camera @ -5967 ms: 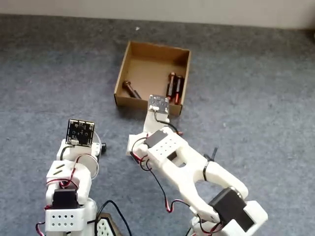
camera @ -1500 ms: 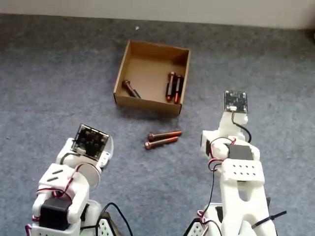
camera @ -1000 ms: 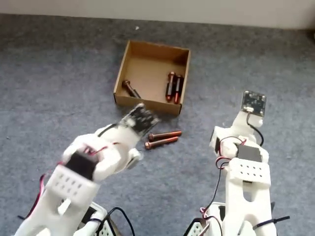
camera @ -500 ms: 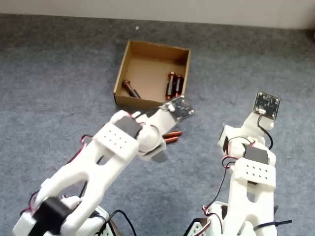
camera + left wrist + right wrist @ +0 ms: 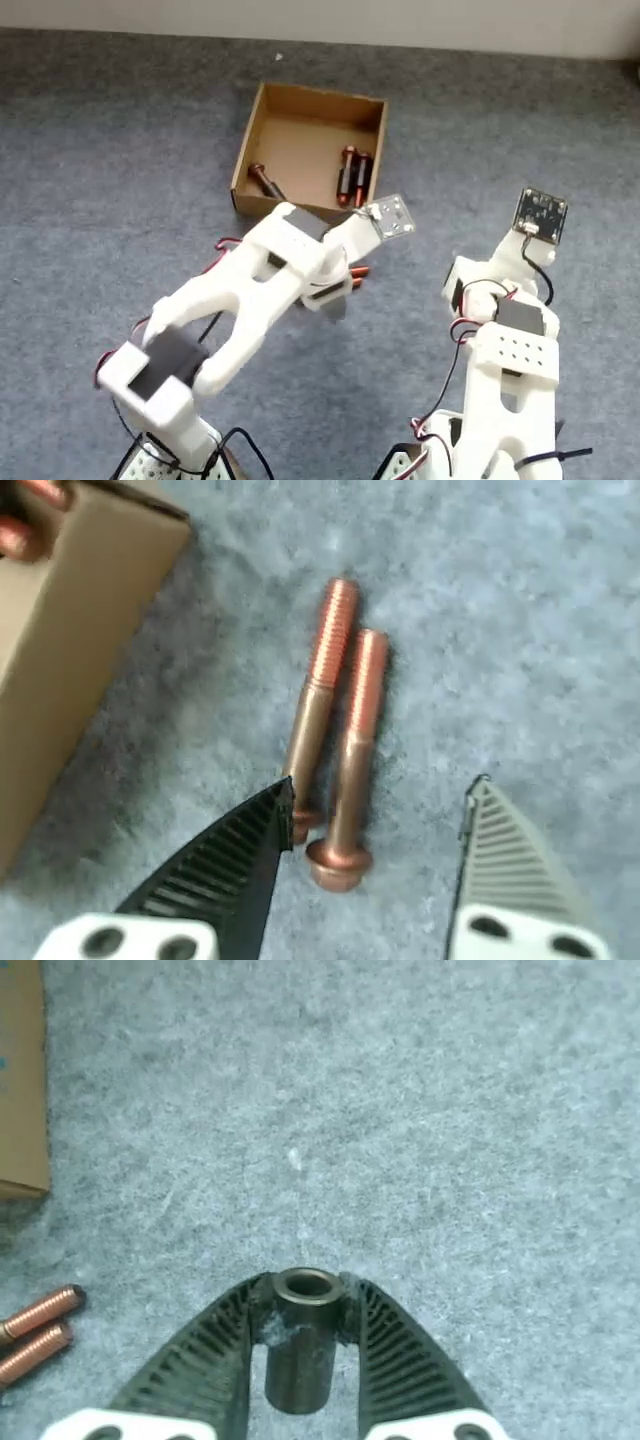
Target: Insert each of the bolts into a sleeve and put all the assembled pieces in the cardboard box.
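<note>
1. While it hangs over the grey carpet (image 5: 520,600) just in front of the box, the left gripper (image 5: 380,784) stands wide open and holds nothing. Its black jaw's tip is at one bolt's head and its white jaw is off to the other side.
2. Two copper-coloured threaded bolts (image 5: 352,750) lie side by side on the carpet, a narrow gap between their shafts, with their heads toward that gripper.
3. The right gripper (image 5: 305,1282) is closed around a dark metal cylindrical sleeve (image 5: 300,1360), over carpet off to the right of the box in the high view.
4. The open brown cardboard box (image 5: 300,208) sits just beyond the bolts. Inside lie three bolt-and-sleeve pieces (image 5: 353,176), one near the left wall and two together by the right wall.
</note>
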Robot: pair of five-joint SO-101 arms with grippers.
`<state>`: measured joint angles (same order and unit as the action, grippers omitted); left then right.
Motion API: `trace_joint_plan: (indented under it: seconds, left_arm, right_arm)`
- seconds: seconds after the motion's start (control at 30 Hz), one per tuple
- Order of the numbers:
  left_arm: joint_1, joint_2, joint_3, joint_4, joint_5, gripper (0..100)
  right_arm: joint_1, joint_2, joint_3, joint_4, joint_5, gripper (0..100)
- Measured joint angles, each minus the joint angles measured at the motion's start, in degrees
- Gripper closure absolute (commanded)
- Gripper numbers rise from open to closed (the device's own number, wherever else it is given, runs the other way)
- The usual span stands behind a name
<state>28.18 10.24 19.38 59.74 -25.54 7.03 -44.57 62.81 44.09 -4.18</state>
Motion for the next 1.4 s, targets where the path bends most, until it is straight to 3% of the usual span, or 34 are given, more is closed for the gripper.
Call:
trace_joint_plan:
  seconds: [0.33,0.57,0.83,1.2,1.4]
  left_arm:
    - [-4.04,10.2,-8.09,-0.18,-0.35,79]
    - [-3.87,11.08,-8.44,0.0,-0.35,99]
    - [-3.96,10.99,-9.41,1.49,-0.09,99]
    - [-4.84,5.54,-10.73,13.19,17.58,99]
    - [-8.0,2.29,-10.73,14.77,26.81,99]
  right_arm:
    - [0.0,0.0,0.18,-0.09,0.0,99.3]
    - [0.0,0.0,0.18,-0.09,0.0,99.3]
    - [0.0,0.0,0.18,-0.09,0.0,99.3]
    - [0.0,0.0,0.18,-0.09,0.0,99.3]
    - [0.0,0.0,0.18,-0.09,0.0,99.3]
